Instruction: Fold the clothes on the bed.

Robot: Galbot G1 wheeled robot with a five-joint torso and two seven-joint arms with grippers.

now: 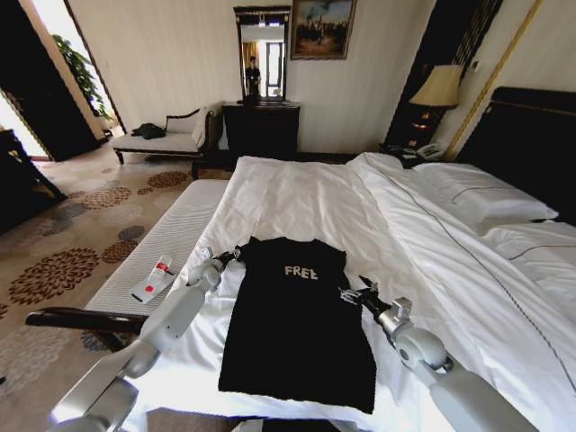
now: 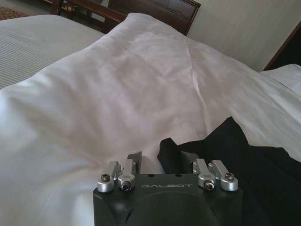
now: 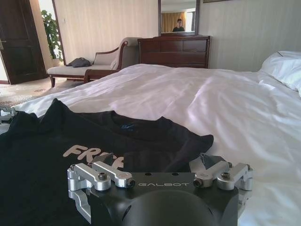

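One large double bed with smooth white duvet (image 1: pixel 297 193) fills your view. Black soft-fabric T-shirt with white "FREE" lettering (image 1: pixel 292 319) lies flat on it, long axis running away from you, collar toward far side, hem near you. Left gripper (image 1: pixel 236 255) at shirt's left sleeve, fingers apart, fabric between them. Right gripper (image 1: pixel 349 293) at right sleeve edge, fingers parted, gripping nothing you can confirm.

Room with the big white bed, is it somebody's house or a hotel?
Probably a hotel bedroom. A large bed with a white duvet stands by a bedside lamp and a telephone, with a chaise lounge and a dark dresser beyond.
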